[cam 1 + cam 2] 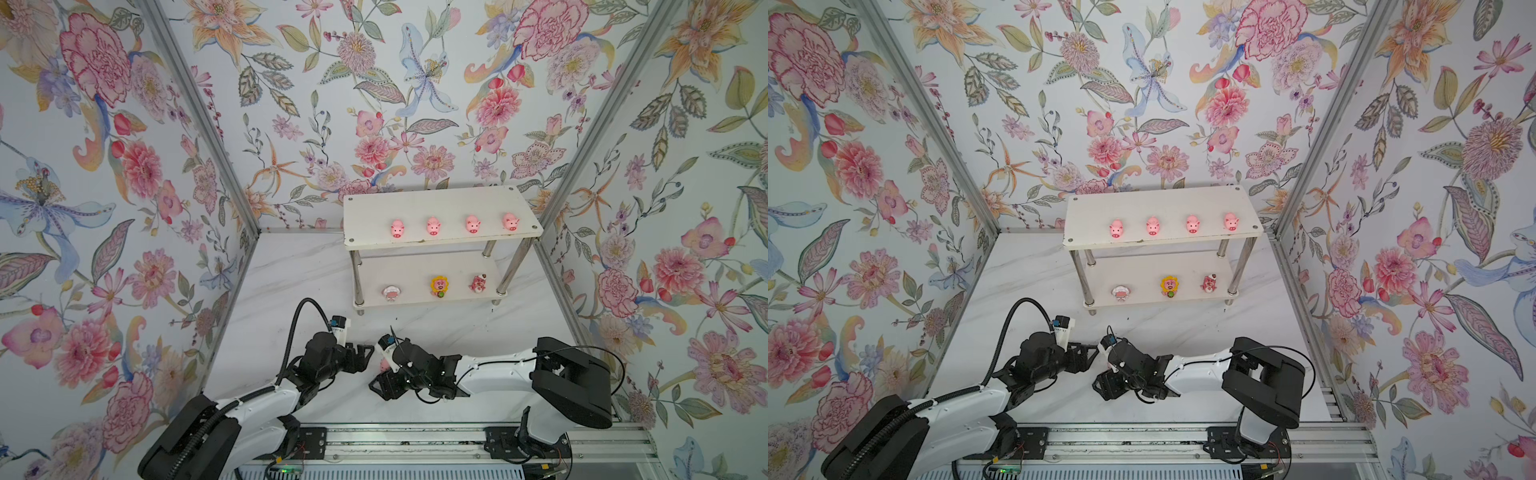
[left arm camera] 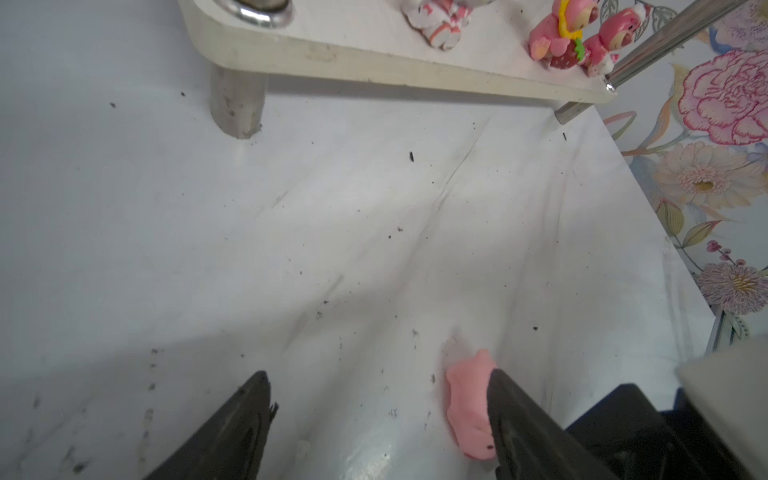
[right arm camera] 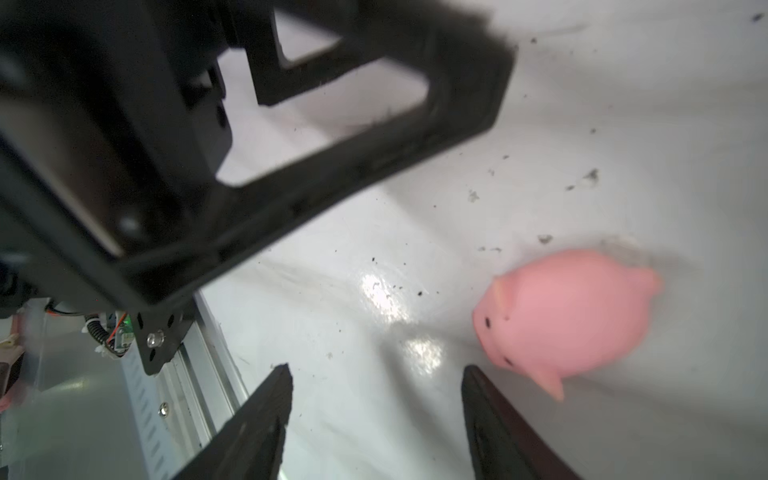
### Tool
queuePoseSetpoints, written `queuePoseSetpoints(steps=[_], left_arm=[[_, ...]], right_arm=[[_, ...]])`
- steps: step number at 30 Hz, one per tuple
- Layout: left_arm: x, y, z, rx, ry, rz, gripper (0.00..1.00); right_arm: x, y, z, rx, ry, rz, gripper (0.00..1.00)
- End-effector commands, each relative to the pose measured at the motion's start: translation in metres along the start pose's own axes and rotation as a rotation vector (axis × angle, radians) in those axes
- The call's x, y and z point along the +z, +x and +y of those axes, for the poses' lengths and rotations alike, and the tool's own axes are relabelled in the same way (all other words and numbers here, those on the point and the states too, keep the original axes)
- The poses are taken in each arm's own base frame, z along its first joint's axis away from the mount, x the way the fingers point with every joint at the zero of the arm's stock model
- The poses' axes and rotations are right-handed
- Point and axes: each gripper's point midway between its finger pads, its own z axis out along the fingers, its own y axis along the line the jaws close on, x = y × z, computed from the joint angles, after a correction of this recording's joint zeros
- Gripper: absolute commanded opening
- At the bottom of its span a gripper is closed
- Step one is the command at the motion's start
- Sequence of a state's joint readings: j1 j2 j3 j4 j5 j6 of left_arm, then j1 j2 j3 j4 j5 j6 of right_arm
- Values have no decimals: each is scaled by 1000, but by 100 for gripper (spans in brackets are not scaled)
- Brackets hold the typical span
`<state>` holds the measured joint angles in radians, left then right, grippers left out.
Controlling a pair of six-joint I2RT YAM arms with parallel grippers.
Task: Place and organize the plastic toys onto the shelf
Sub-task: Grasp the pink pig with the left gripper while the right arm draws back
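Left gripper (image 2: 379, 374) is wide open, with nothing held between its fingers. A pig (image 2: 467, 403) lies on its side on the table (image 2: 332, 249) just inside one finger, partly hidden behind it; contact can't be told. Right gripper (image 3: 376, 368) is partly open and empty, and the same pig (image 3: 565, 320) sits just beside its finger, outside the gap. In both top views the pig lies between the two grippers. The shelf (image 1: 440, 208) stands well beyond both, with four pigs (image 1: 433, 226) on the top board. On the lower board are a white-pink toy (image 1: 391, 292), a sunflower toy (image 1: 440, 286) and a bear (image 1: 478, 284).
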<state>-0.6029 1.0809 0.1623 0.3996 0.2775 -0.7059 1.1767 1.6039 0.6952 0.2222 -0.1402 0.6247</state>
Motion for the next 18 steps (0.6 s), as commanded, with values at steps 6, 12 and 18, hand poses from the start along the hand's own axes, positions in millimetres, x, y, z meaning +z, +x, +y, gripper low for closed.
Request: queuePoseSetpoints(steps=[6, 12, 18], left_arm=[[-5, 41, -22, 49, 17, 79, 86], [6, 45, -35, 89, 4, 100, 70], [20, 47, -48, 122, -7, 128, 71]], right_arm=[[-88, -22, -65, 108, 158, -235, 61], [-142, -18, -109, 256, 198, -405, 47], [-167, 2, -133, 339, 241, -458, 32]])
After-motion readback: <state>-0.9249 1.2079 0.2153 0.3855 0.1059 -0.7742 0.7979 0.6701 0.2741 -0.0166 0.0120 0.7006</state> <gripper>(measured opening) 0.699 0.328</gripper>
